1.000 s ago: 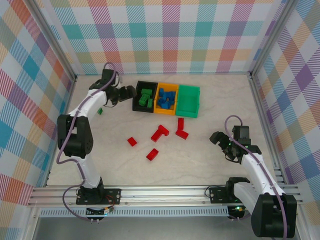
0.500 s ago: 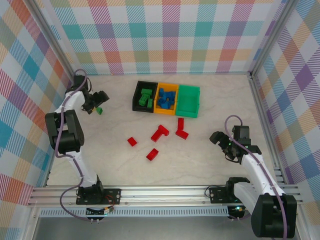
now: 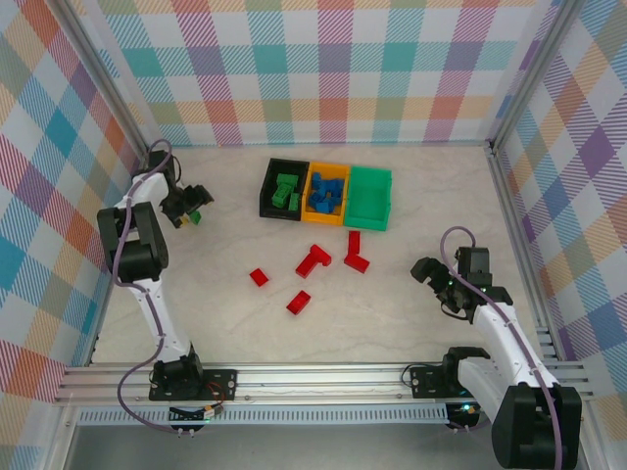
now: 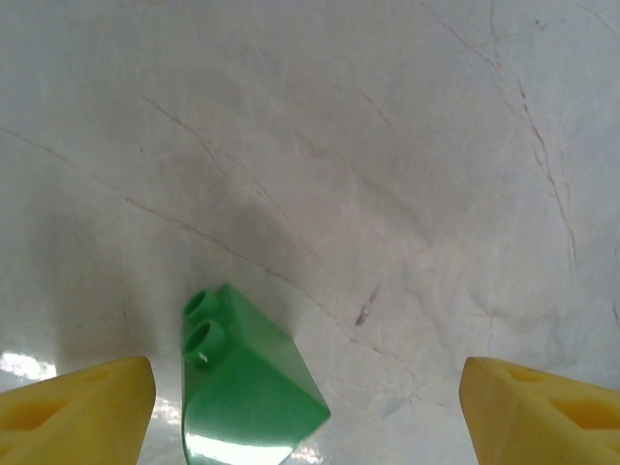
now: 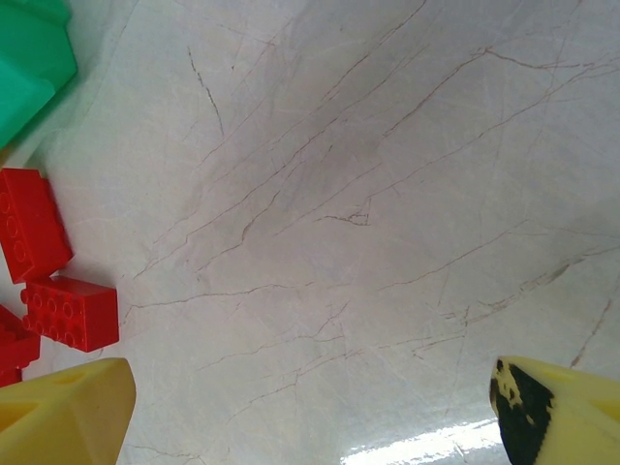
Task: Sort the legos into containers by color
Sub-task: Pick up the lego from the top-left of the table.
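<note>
— Left gripper [image 3: 192,203]?
— Spread wide, far left, green lego [image 4: 247,387] between fingers [image 4: 77,402], untouched, on pale veined table [image 3: 392,323].
— Right gripper [image 3: 424,271]?
— Released, near right. Red legos [image 3: 313,259] mid-table; containers [image 3: 370,194] farther, below plaid walls [image 3: 323,69].

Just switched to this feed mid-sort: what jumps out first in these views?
The red bricks strewn across the middle of the table catch the eye first. Behind them sits the row of bins: the black bin holding green bricks, the orange bin blue ones, the green bin apparently bare. At the far left, the left claw stands open with a lone green brick between its fingers.
</note>
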Tool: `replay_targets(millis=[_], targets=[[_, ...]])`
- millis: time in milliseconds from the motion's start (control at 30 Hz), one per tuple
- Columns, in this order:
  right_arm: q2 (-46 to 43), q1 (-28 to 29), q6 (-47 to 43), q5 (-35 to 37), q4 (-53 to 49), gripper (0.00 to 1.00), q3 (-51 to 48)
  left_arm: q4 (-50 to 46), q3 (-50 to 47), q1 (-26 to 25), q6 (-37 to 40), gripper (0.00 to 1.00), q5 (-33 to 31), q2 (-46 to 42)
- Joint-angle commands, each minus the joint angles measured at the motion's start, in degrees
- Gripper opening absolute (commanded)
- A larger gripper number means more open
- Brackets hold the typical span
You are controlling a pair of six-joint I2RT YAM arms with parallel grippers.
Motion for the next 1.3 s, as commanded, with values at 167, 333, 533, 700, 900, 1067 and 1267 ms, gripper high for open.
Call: replay_targets(millis=[167,333,533,700,900,1067,1267], targets=[[-1.87,-0.51,-0.74,-0.73,0.54,0.94,-0.93,-6.9,6.34,0.51,2.64,0.7,-3.09,3.12],[-1.87,-0.46,-0.81,-0.89,0.63,0.94,-0.92,-6.25,4.96,0.45,3.21,0.67,-2.68,3.21],[-2.01,-0.44,-0.81,-0.89,0.63,0.94,-0.98,-5.68,3.65,0.44,3.89,0.6,-2.52,3.26],[-2.16,-0.44,-0.76,-0.86,0.63,0.94,-1.0,-5.76,3.28,0.41,4.84,0.56,-3.56,3.59],[-2.35,-0.44,-0.77,-0.8,0.54,0.94,-1.06,-4.93,1.96,0.27,5.4,0.44,-3.55,3.99],[-2.39,-0.46,-0.76,-0.71,0.5,0.94,-1.09,-3.57,0.31,-0.31,5.5,0.41,-4.12,2.67],[-2.53,-0.48,-0.63,-0.62,0.55,0.94,-1.09,-1.45,-2.2,-2.28,6.09,0.38,-4.29,-0.77]])
